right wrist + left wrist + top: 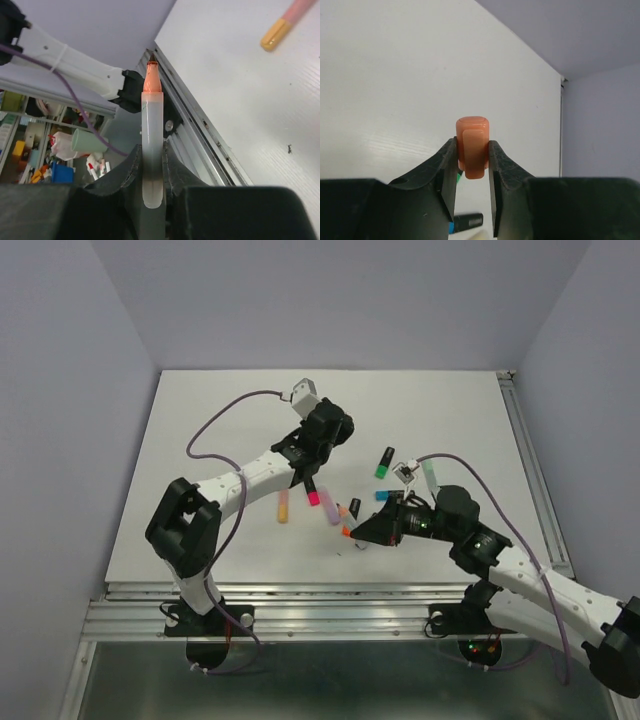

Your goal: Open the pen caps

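My left gripper (pixel 472 161) is shut on a stubby orange pen cap (pixel 472 142), held above the table; in the top view this gripper (pixel 335 430) hangs over the table's middle and the cap is hidden. My right gripper (pixel 152 167) is shut on an uncapped translucent pale pen (pixel 151 140) with a bare orange tip (pixel 152 80). In the top view the right gripper (pixel 364 530) is near the front edge, with the orange tip (pixel 346 531) sticking out to the left.
Several pens lie around the grippers: a black one with a pink end (pixel 312 493), a peach one (pixel 283 507), a black one with a green end (pixel 384 462) and a mint one (pixel 430 476). The metal rail (pixel 300 592) runs along the front edge.
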